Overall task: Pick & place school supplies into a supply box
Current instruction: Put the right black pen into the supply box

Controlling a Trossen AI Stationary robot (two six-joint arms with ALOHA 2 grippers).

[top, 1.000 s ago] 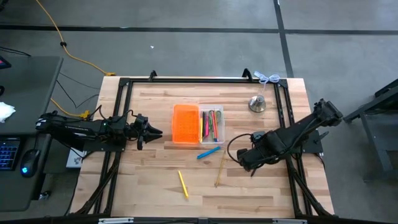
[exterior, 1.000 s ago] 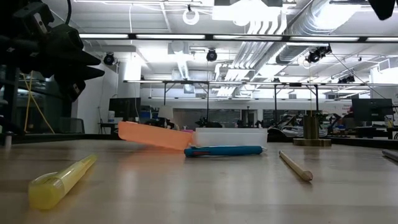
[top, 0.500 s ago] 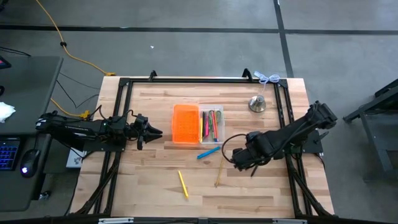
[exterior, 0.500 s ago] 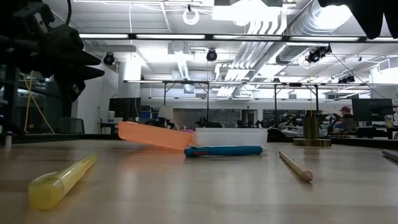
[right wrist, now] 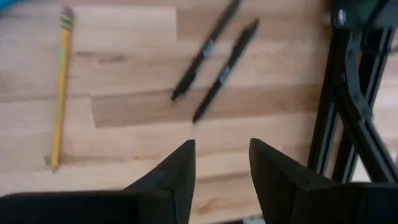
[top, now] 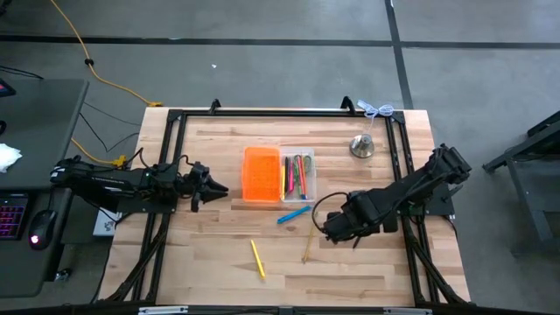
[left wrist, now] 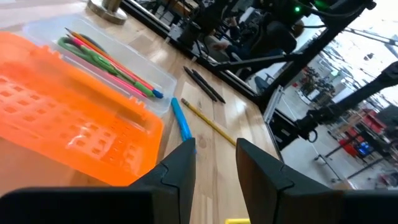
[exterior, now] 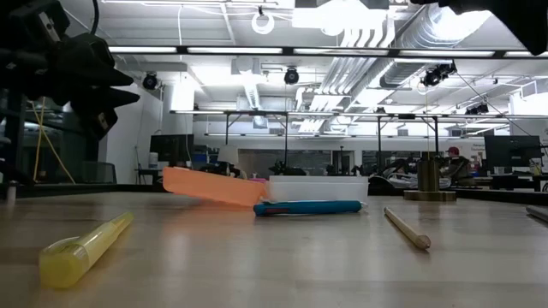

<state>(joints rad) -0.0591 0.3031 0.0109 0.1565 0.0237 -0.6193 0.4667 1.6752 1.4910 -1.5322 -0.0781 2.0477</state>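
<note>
- High view: the right gripper [top: 327,227] is seen above the bench [top: 219,262], fingers parted and grasping nothing.
- Two black pens [right wrist: 214,59] lie just ahead of its fingers, with the pencil [right wrist: 58,87] off to one side.
- The supply box [top: 278,175] lies well beyond the fingers, already holding some pens.
- A pick is judged to be in hand; next, the fingers must be lowered astride one pen and clenched.
- The left gripper [top: 214,186] waits beside the box, fingers parted, empty.
</note>
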